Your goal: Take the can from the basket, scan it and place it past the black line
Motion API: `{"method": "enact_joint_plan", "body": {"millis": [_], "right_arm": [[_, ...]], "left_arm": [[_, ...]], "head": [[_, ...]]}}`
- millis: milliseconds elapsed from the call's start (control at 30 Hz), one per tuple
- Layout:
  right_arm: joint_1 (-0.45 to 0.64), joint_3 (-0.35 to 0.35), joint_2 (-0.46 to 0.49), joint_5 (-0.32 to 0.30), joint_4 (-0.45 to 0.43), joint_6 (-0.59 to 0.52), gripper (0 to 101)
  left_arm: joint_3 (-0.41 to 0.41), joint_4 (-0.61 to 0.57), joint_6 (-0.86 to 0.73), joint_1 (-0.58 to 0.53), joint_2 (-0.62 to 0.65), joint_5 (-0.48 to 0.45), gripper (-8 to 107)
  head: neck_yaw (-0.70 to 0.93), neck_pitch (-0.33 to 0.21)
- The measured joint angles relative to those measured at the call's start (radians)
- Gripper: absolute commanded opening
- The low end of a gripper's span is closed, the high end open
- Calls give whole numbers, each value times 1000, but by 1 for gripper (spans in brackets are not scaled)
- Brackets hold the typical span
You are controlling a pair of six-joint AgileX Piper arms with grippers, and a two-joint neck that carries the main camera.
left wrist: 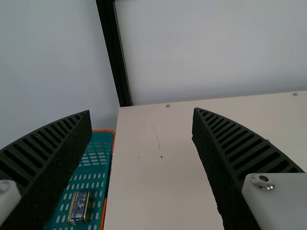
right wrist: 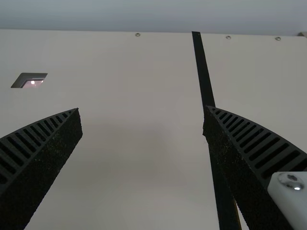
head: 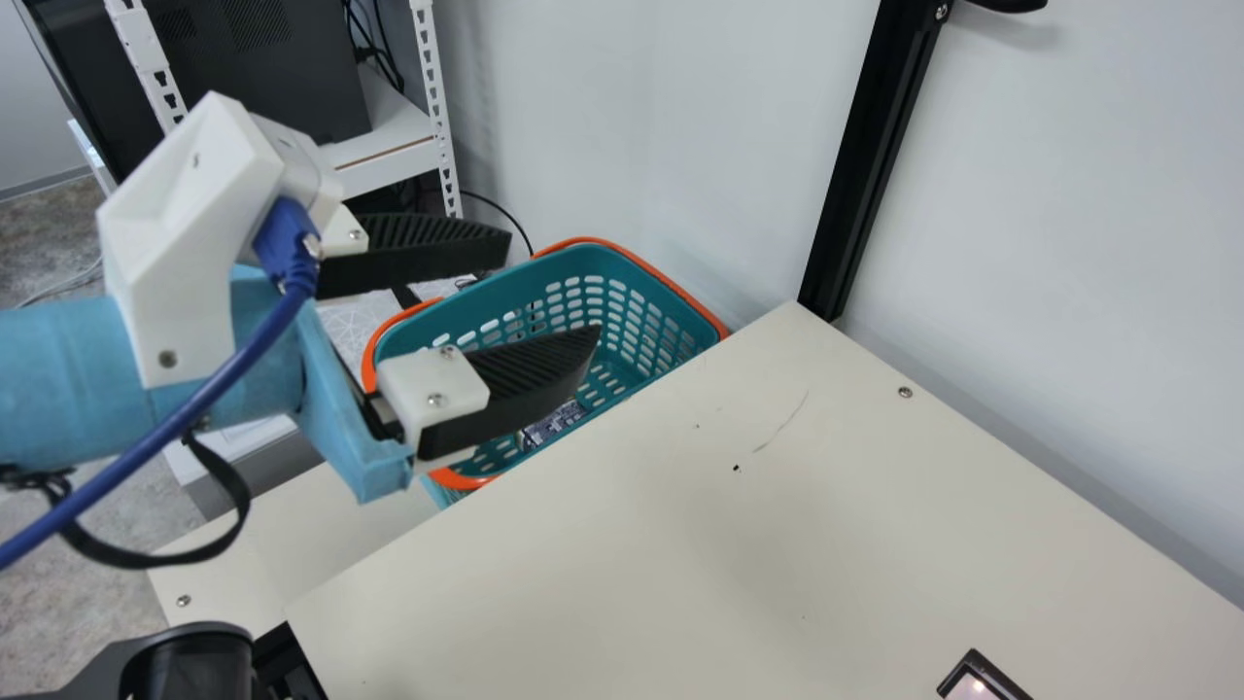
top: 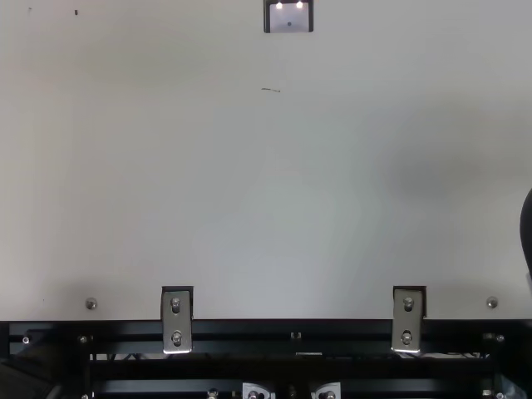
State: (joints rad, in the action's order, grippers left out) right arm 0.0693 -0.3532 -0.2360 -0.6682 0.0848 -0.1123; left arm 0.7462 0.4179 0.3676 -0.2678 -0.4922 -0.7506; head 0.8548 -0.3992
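Main view: picking comes first, I judge; the left gripper (head: 554,284), centre left, parted and empty, must descend into the basket (head: 646,311), where the can (head: 554,425) lies. Its arm reaches rightward from the left edge. Right wrist view: right gripper (right wrist: 141,109) spread, empty; black line (right wrist: 205,76) right of centre.

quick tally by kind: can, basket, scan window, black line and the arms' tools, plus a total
Can: 1
Basket: 1
Scan window: 1
Black line: 1
Tools: 2, left tool and right tool
Total: 6
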Motion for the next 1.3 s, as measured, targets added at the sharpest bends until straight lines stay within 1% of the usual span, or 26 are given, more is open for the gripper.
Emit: {"method": "enact_joint_plan", "body": {"millis": [167, 500, 667, 800, 1000, 1200, 1300], "right_arm": [[0, 0, 0, 0, 0, 0, 101], [0, 0, 0, 0, 0, 0, 101], [0, 0, 0, 0, 0, 0, 101], [0, 0, 0, 0, 0, 0, 101], [0, 0, 0, 0, 0, 0, 101], [0, 0, 0, 0, 0, 0, 101], [0, 0, 0, 0, 0, 0, 101]], "left_arm": [[24, -23, 32, 64, -35, 42, 90], [102, -5, 164, 275, -169, 152, 90], [139, -26, 133, 366, -236, 169, 90], [172, -79, 53, 430, -285, 167, 90], [230, -197, -136, 524, -360, 143, 90], [307, -371, -376, 653, -443, 93, 90], [348, -471, -524, 730, -492, 56, 90]], "head": [[0, -5], [0, -5], [5, 0], [0, 0], [0, 0], [5, -5], [0, -5]]}}
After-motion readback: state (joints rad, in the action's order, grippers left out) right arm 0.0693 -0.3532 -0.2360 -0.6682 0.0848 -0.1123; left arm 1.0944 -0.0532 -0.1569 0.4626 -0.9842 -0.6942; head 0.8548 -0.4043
